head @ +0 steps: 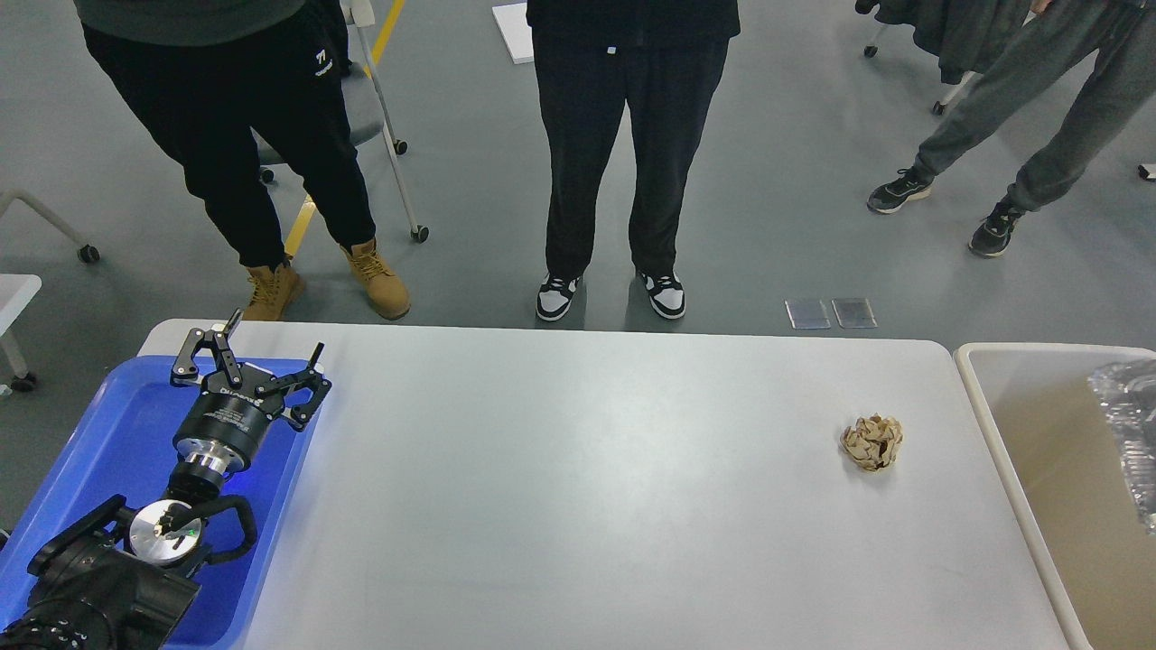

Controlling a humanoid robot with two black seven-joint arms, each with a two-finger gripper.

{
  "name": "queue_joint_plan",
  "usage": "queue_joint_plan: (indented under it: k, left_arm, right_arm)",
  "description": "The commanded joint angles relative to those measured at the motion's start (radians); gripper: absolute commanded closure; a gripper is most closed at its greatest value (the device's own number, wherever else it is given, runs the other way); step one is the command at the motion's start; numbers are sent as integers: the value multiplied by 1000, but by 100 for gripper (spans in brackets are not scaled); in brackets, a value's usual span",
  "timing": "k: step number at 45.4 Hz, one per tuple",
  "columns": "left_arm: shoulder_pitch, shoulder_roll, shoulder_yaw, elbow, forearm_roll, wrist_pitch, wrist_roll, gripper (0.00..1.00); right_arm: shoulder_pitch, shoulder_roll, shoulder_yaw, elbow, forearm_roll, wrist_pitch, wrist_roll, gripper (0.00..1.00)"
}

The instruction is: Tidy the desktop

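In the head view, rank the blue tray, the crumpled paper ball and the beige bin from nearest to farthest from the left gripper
From the left gripper:
1. Blue tray, directly beneath it at far left.
2. Crumpled paper ball, on the desktop's right side.
3. Beige bin, beyond the right edge.

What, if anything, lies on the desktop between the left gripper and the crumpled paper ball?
Nothing: in the head view, the desktop is bare between the left gripper and the paper ball.

One black robot arm enters from the lower left corner and reaches up and forward. A silver wrist joint sits partway along it. At its far end the left gripper (257,348) has its two fingers spread wide apart, holding nothing.
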Motion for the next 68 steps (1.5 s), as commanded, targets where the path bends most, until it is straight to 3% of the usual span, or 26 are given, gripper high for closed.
queue_joint_plan:
  k: [1,10,15,16,17,18,30,41,53,59,68]
  left_arm:
    - [0,0,0,0,-1,0,0,0]
    - [0,0,0,0,-1,0,0,0]
    - [-2,0,0,0,0,0,0,0]
    - [0,0,0,0,-1,0,0,0]
    - [0,0,0,0,0,0,0,0]
    - [0,0,0,0,0,0,0,0]
    - [0,0,0,0,0,0,0,0]
    - [-2,0,1,0,0,0,0,0]
    - [-2,0,1,0,2,0,0,0]
    - [-2,0,1,0,2,0,0,0]
    - [-2,0,1,0,2,0,0,0]
  right_arm:
    - [-49,32,-6,-3,-3,12,2,100]
    - [-48,46,-6,-1,-3,10,3,99]
    - [-51,48,-6,0,-3,13,3,47]
    - [-52,49,-6,0,-3,15,3,31]
    - [-54,51,-6,0,-2,15,3,3]
    - [-54,54,-5,0,-2,16,2,0]
    - [-28,60,14,0,12,13,2,0]
    - [110,22,18,6,15,30,3,0]
    - [304,-144,-3,98,6,263,3,0]
    - [411,-250,-5,225,1,346,3,0]
    - [558,-403,3,586,6,342,2,0]
